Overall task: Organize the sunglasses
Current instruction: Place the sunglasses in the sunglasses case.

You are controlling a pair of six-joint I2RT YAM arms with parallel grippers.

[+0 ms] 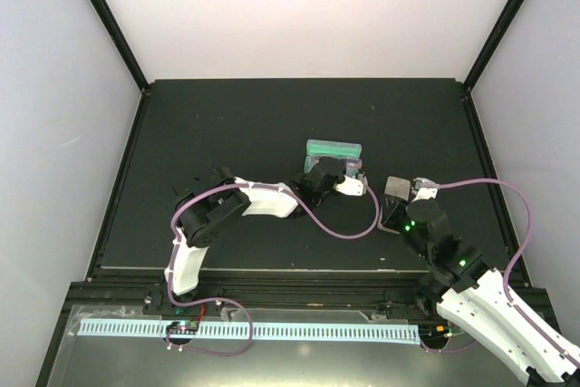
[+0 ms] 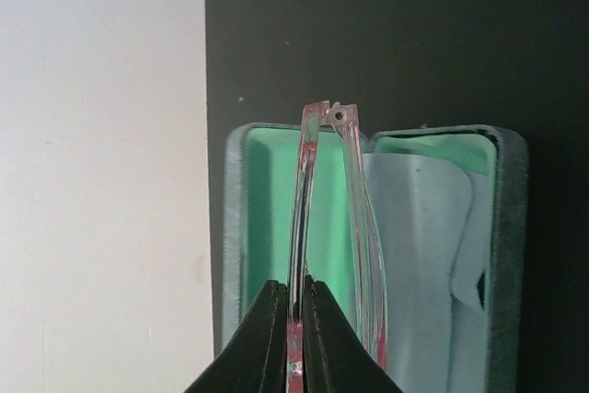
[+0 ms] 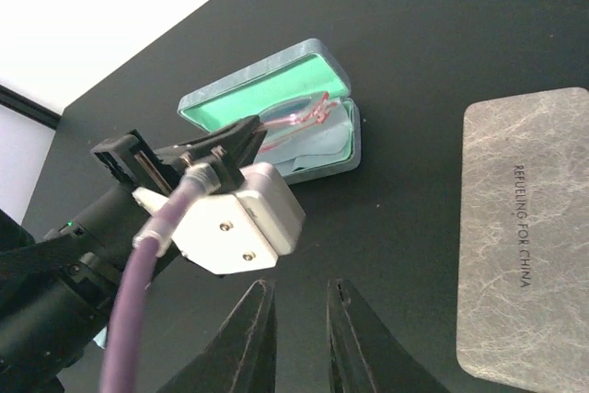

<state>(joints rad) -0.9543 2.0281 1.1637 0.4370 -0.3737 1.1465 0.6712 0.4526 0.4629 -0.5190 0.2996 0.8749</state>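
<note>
Mint-green lining fills both halves of the open blue-grey case [image 2: 235,227], which lies near the middle of the black counter [image 1: 227,124], a little toward its right edge. A light blue cloth [image 2: 414,227] sits in one half, one edge curling up against the wall. The pink-framed sunglasses [image 2: 304,181] are over that open case, folded and seen end-on: clear pink plastic, thin arms, a small hinge screw at the top. The left gripper [image 2: 294,290] has its jaws pinched tight on one arm of the frame. Whether the frame touches the lining I cannot tell.

To the right lies a second case [image 3: 525,236], closed, beige-grey with a marbled skin and printed lettering, apart from the open one. The right gripper [image 3: 296,296] hovers beside it over bare counter, jaws narrowly parted with nothing between them. Bare black surface runs from the open case to the far edge and the left edge.
</note>
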